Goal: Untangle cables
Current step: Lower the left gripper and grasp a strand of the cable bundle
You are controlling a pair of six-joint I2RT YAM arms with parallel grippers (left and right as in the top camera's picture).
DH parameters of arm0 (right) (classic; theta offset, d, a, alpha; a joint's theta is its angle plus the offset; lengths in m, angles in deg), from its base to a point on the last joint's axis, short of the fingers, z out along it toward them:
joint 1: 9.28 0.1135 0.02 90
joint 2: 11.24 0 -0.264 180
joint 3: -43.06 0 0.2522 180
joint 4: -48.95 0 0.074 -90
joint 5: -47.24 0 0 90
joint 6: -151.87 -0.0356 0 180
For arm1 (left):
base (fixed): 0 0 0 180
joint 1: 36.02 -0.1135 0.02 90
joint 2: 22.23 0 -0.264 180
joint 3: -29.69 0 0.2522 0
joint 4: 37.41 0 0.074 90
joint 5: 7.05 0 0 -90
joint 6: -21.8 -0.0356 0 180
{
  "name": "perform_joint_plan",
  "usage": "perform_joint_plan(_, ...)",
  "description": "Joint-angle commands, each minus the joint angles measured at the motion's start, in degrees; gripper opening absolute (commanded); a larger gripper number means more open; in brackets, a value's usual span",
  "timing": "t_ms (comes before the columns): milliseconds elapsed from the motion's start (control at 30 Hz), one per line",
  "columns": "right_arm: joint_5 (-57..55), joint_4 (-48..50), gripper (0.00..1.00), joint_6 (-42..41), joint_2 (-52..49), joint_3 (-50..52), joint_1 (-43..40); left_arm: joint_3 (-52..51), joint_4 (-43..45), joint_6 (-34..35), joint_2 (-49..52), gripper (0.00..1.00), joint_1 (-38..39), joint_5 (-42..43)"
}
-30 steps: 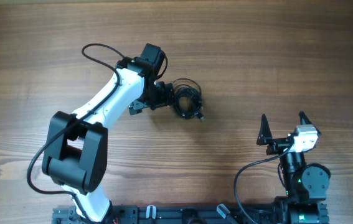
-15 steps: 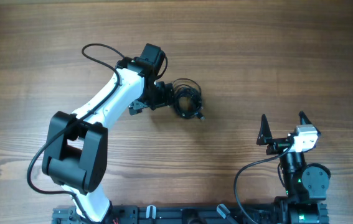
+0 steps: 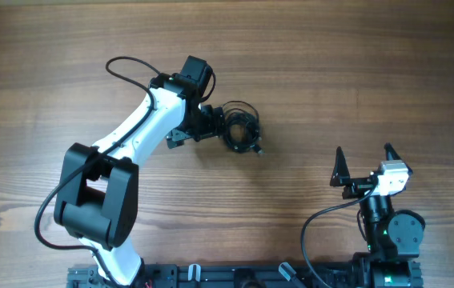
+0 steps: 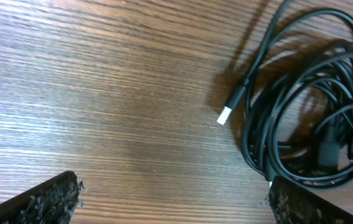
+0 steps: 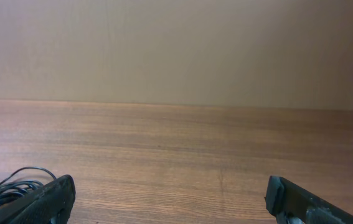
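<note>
Overhead view: a bare wooden surface (image 3: 371, 64) with one small tangle of thin black cables (image 3: 241, 128) lying a little left of centre. The left tool (image 3: 220, 128) is low beside the tangle's left edge, its jaws spread wide and holding nothing. The right tool (image 3: 363, 156) is well apart near the right front edge, pointing level toward the back, also spread wide and empty.

In the left wrist view, the loops overlap closely, and one plug (image 4: 226, 115) with a pale tip sticks out free toward the bare wood. One finger (image 4: 307, 205) sits at the tangle's lower edge.

The likely risk is that the jaws close on several loops at once. That would pull the knot tighter, or drag the whole bundle along, since nothing pins it down. The free plug could also catch in a loop.

Nothing else lies on the surface. Only the arm's own thicker cord (image 3: 122, 64) arches nearby, apart from the tangle.
</note>
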Motion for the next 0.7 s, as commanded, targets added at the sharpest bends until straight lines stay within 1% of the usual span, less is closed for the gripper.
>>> perform_joint_plan(0,-1.0,0.1,1.00,-0.7,-0.2,0.1,-0.4,0.8,0.0,0.5,1.1,1.00,0.1,1.8)
perform_joint_plan(667,-1.0,0.1,1.00,-0.7,-0.2,0.1,-0.4,0.8,5.2,0.6,1.1,1.00,5.2,1.8)
